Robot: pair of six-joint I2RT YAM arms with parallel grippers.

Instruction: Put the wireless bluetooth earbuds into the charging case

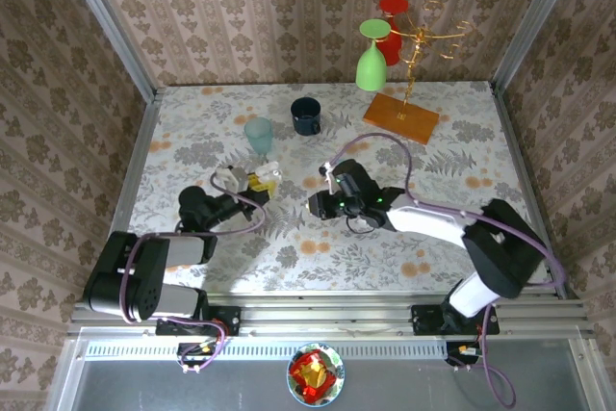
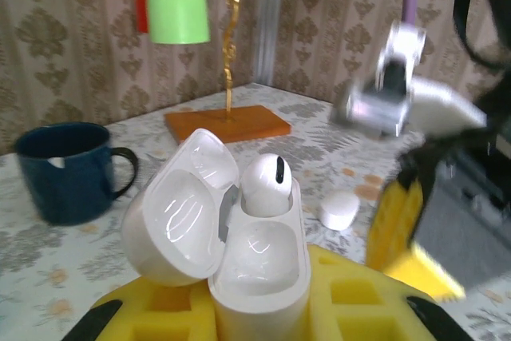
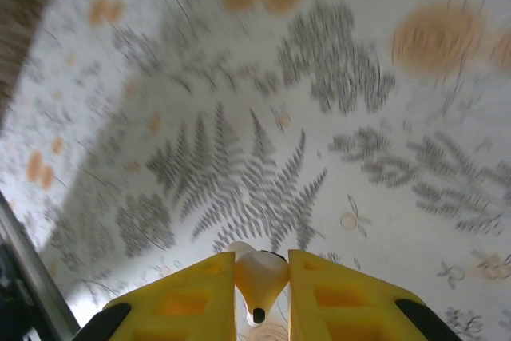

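My left gripper (image 1: 258,180) is shut on the white charging case (image 2: 259,265), which stands upright between its yellow pads (image 2: 351,297). The case's lid (image 2: 180,217) hangs open to the left. One glossy white earbud (image 2: 266,185) sits in the far socket, and the near socket is empty. My right gripper (image 3: 261,259) is shut on the other earbud (image 3: 260,275), pinched between its yellow pads above the floral table. In the top view the right gripper (image 1: 316,204) hovers just right of the case (image 1: 234,178).
The small white rounded piece (image 2: 339,211) beyond the case is the earbud in my right gripper. A dark blue mug (image 1: 306,115) and a pale teal cup (image 1: 258,135) stand behind the grippers. At the back right, a gold rack on an orange base (image 1: 400,117) holds a green cup (image 1: 372,57) and a red cup (image 1: 392,26).
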